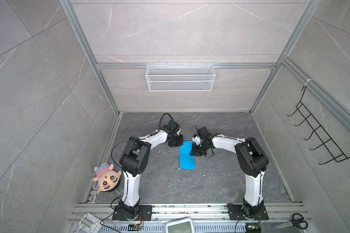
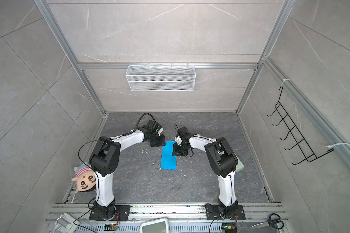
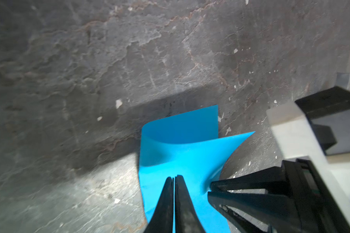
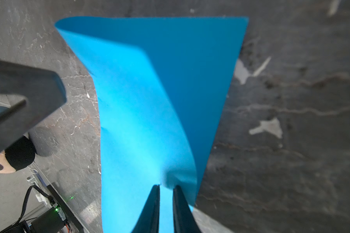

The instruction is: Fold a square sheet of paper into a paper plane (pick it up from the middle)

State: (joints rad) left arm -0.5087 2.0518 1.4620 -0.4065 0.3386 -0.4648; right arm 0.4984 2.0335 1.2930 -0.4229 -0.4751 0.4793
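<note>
Here, the sheet of paper (image 1: 186, 159) is seen in both top views as a narrow blue strip near the middle of the dark stone table (image 1: 220, 181), its long side running from near to far. It is shown doubled over on itself in the right wrist view (image 4: 150, 90), with the upper layer curling loosely above the lower one rather than pressed flat.

The left gripper (image 1: 179, 143) is placed at the far left corner of the strip. In the left wrist view its fingers (image 3: 166, 193) are pressed together over the blue surface; whether any paper is pinched between them cannot be told.

The right gripper (image 1: 192, 154) is set on the right edge of the strip, towards its far end. Its tips (image 4: 166, 188) are drawn nearly together on the raised layer, which is puckered just at that spot, and blue is visible in the thin gap. The same pinch on the lifted edge is shown from the side in the left wrist view (image 3: 210, 189).

A plush toy (image 1: 107, 178) is found lying at the near left of the table, and scissors (image 1: 293, 222) are seen on the near right rail. A white wire basket (image 1: 180, 77) is hung on the far wall.
</note>
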